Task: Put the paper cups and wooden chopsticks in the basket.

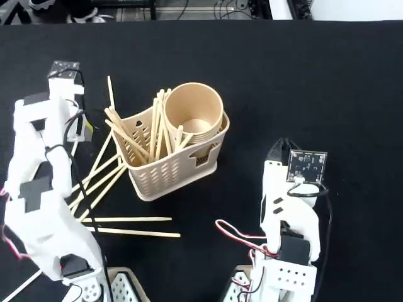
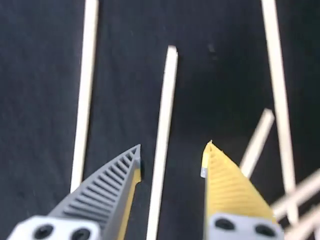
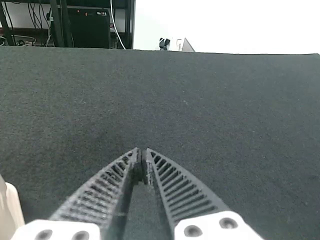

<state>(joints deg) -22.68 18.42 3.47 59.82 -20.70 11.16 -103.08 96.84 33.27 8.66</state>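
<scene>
Standing apart around one chopstick [image 2: 167, 90], the left pincer [image 2: 172, 146] could close crooked and flick it away; right pincer [image 3: 143, 159] is together.

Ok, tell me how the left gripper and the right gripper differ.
The left gripper has open jaws; the right gripper has shut ones. A wooden chopstick lies between the left gripper's jaws; the right gripper holds nothing, above black tabletop. The left gripper has one grey, one yellow jaw; the right gripper's are both black. Both have ribbed, pointed jaws.
</scene>
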